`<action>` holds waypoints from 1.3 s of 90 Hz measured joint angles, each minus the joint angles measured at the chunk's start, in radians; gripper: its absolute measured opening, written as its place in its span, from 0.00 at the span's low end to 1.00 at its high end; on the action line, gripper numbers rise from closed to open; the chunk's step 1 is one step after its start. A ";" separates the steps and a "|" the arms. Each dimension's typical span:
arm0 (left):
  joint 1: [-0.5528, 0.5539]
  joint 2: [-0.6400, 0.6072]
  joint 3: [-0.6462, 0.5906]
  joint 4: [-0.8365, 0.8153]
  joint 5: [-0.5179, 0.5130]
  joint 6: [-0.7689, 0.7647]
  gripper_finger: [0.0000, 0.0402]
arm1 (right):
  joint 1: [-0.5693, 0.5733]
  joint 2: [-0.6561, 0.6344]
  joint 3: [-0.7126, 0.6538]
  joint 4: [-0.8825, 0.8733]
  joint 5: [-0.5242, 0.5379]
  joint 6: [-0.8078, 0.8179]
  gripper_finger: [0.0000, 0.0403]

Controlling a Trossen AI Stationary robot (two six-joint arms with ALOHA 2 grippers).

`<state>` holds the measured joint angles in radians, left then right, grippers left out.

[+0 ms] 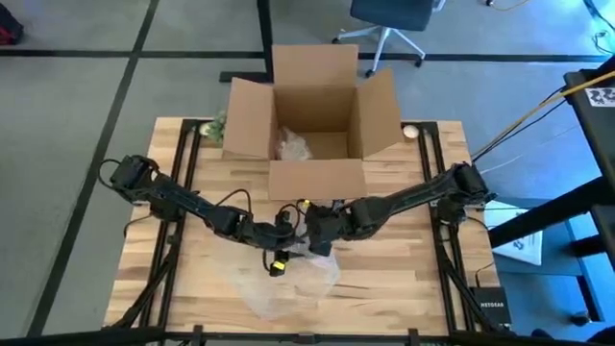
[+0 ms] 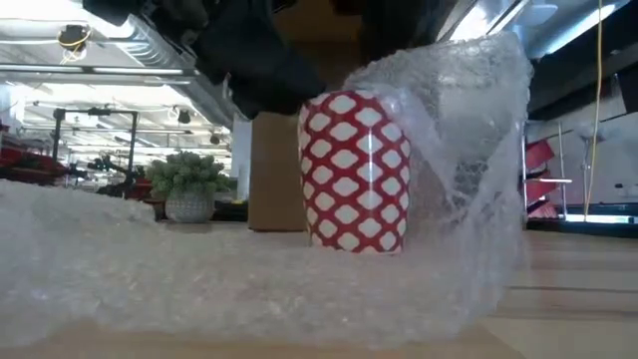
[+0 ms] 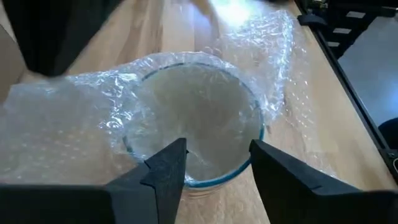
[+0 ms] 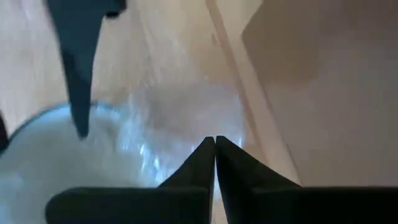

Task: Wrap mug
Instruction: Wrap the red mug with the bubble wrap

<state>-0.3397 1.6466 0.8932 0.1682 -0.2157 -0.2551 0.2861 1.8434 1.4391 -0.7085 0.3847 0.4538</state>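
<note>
A red mug with white diamonds (image 2: 354,170) stands upright on a sheet of bubble wrap (image 2: 199,279) spread over the table's middle near part (image 1: 288,279). One side of the wrap is raised and draped over the mug's mouth (image 3: 193,118). Both grippers meet above the mug and hide it in the high view. My left gripper (image 3: 217,149) is open, its fingers standing over the mug's blue rim. My right gripper (image 4: 215,142) is shut, empty, above the wrap. My left gripper hangs just above the near part of the mug's rim (image 3: 205,182); whether its fingers touch the rim or the wrap I cannot tell. My right gripper holds no part of the bubble wrap (image 4: 186,112) between its two fingertips, coming from above. The wrap rises from the table past the mug's side (image 2: 478,150) and lies over the mouth.
An open cardboard box (image 1: 317,115) with clear wrapping inside stands at the table's far middle. A small potted plant (image 2: 189,184) sits by the far left corner. Bare wood lies to the left and right of the wrap.
</note>
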 joint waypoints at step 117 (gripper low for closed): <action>0.000 0.000 0.000 -0.002 0.000 -0.010 0.41 | 0.055 0.043 0.067 0.082 -0.222 -0.053 0.00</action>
<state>-0.3397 1.6463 0.8936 0.1662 -0.2157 -0.2652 0.3415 1.8861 1.5063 -0.6264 0.1630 0.4009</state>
